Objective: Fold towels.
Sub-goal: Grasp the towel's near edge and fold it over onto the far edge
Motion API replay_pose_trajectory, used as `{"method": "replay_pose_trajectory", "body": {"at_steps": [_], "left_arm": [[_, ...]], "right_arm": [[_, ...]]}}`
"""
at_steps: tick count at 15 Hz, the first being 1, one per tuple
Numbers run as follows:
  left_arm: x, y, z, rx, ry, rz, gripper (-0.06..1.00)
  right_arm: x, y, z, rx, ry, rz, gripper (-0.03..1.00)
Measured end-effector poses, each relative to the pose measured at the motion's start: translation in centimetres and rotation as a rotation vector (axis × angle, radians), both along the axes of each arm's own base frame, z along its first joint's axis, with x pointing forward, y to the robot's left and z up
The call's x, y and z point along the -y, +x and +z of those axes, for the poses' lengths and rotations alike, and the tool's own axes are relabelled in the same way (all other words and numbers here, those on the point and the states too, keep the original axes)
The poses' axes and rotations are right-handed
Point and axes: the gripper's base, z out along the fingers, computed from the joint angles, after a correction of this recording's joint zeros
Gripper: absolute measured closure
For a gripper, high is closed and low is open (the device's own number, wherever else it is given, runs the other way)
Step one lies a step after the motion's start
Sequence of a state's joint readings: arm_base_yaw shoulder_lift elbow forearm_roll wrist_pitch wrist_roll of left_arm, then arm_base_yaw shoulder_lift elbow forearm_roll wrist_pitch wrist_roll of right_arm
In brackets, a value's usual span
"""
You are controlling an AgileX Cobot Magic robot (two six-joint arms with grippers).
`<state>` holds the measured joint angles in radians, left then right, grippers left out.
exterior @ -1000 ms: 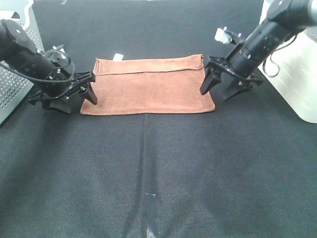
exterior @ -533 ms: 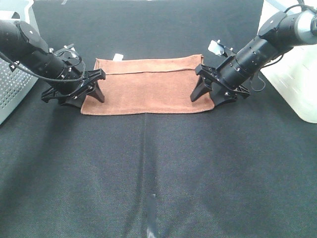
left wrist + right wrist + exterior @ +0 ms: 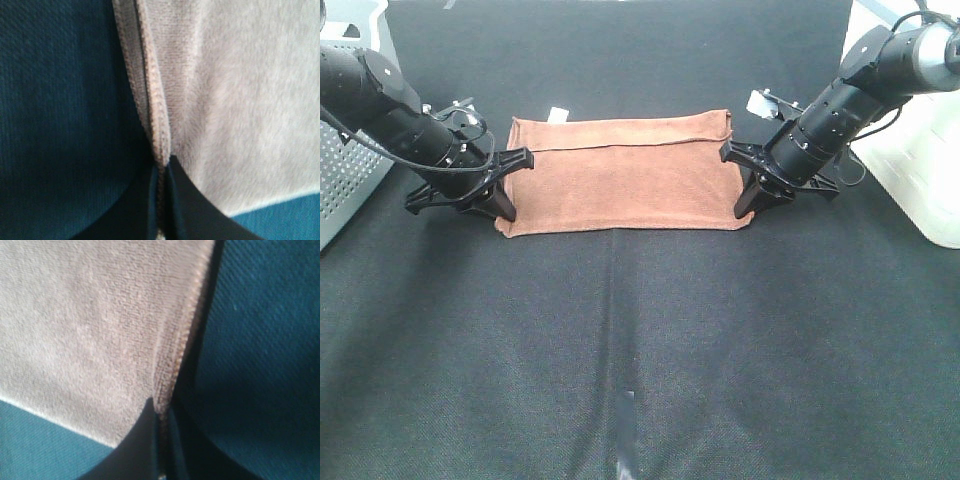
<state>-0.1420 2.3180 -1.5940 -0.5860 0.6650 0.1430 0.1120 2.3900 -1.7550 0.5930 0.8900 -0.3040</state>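
Observation:
The reddish-brown towel [image 3: 620, 185] lies folded lengthwise on the black table, with a small white tag [image 3: 558, 113] at its far edge. My left gripper [image 3: 505, 212] is shut on the towel's near left corner. My right gripper [image 3: 744, 213] is shut on the near right corner. In the left wrist view the hemmed edge of the towel [image 3: 150, 100] runs into the closed left gripper [image 3: 160, 172]. In the right wrist view the towel's stitched hem [image 3: 180, 350] is pinched in the same way by the right gripper [image 3: 161, 415].
A perforated grey bin [image 3: 345, 150] stands at the left edge. A white container [image 3: 920, 170] stands at the right edge. A strip of tape [image 3: 625, 430] marks the table's near middle.
Both grippers moved inward and down onto the towel's near corners and closed on them. The near corners have pulled slightly inward.

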Motion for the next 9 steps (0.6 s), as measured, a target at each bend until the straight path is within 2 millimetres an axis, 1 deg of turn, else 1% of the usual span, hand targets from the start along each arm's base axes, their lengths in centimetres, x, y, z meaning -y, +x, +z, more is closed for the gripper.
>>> {"method": "replay_pose_trajectory", "body": {"at_steps": [2,3,4,5,6,9], "left_arm": [[-0.1,-0.6,1.2,-0.006,0.025,-0.044,0.93],[-0.3,-1.1,2.1,-0.002,0.033,-0.053,0.93],[-0.5,-2.5,2.5,-0.022,0.048,-0.064,0.93],[-0.5,-2.5,2.5,-0.022,0.048,-0.064,0.93],[-0.7,-3.4,2.6,-0.037,0.055,-0.068,0.93],[-1.1,-7.2,2.5,-0.109,0.070,-0.077,0.93]], "right_arm": [[0.2,-0.9,0.3,-0.016,-0.013,0.006,0.97],[0.3,-1.8,0.8,-0.027,-0.018,0.005,0.97],[0.5,-3.5,1.4,-0.049,-0.022,0.006,0.97],[0.5,-3.5,1.4,-0.049,-0.022,0.006,0.97],[0.7,-4.7,1.7,-0.062,-0.026,0.008,0.97],[1.1,-8.3,2.2,-0.094,-0.028,-0.004,0.97]]}}
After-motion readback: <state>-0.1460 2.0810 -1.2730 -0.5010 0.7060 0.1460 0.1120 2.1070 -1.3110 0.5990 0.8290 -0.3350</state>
